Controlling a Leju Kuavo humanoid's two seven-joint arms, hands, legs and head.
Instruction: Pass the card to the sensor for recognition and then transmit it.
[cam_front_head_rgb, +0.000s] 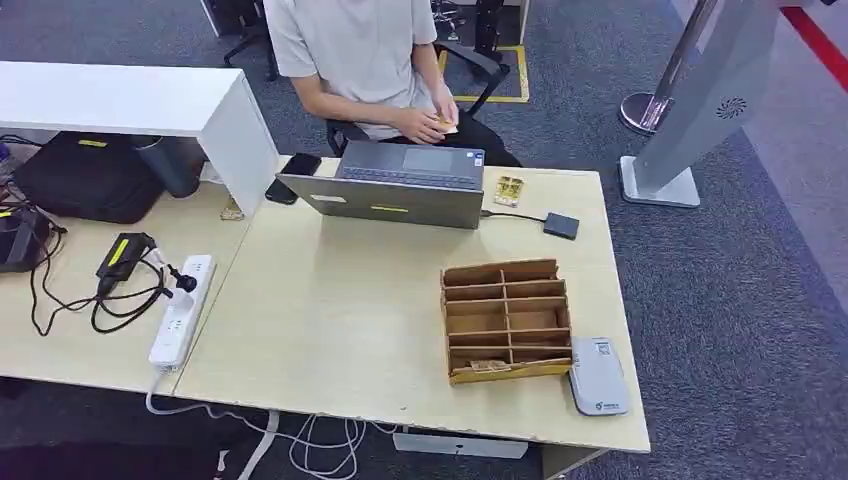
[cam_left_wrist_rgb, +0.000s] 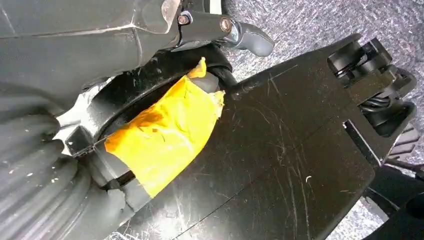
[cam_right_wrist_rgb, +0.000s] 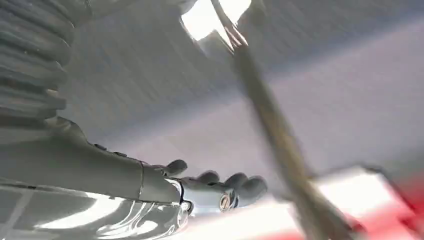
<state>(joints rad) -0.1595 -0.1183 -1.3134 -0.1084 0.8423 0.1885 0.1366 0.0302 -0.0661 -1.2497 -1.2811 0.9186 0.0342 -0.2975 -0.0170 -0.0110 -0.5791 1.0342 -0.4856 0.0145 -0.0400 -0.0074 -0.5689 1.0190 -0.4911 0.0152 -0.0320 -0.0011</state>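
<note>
Right hand (cam_right_wrist_rgb: 210, 187): seen in the right wrist view, blurred; the dark fingers (cam_right_wrist_rgb: 240, 184) lie side by side and gently curled, with nothing between them. I cannot tell for certain whether they are apart or drawn together.
Left hand (cam_left_wrist_rgb: 150, 65): seen in the left wrist view hanging low beside the robot's own dark body; one dark finger (cam_left_wrist_rgb: 252, 40) juts out over the carpet, a patch of yellow tape sits on the hand, and nothing is held. Whether the fingers are spread or closed cannot be told.
Card (cam_front_head_rgb: 487, 367): the card is in the hands of a seated person behind the laptop; the slot of the cardboard organiser (cam_front_head_rgb: 507, 318) closest to the robot shows only what looks like a scrap of torn cardboard.
Sensor (cam_front_head_rgb: 598, 376): a flat grey reader lies on the desk, touching or just beside the organiser's right front corner.
Key relation: the reader sits on the robot's right of the desk (cam_front_head_rgb: 330, 320), so the right hand is judged the nearer one; it would need to reach out to the seated person for the card.
Beyond the organiser: an open laptop (cam_front_head_rgb: 400, 185) stands behind it, and behind the laptop a seated person's hands (cam_front_head_rgb: 432, 122) hold the card.
Progress: judged not yet begun; the card is in the seated person's hands.
</note>
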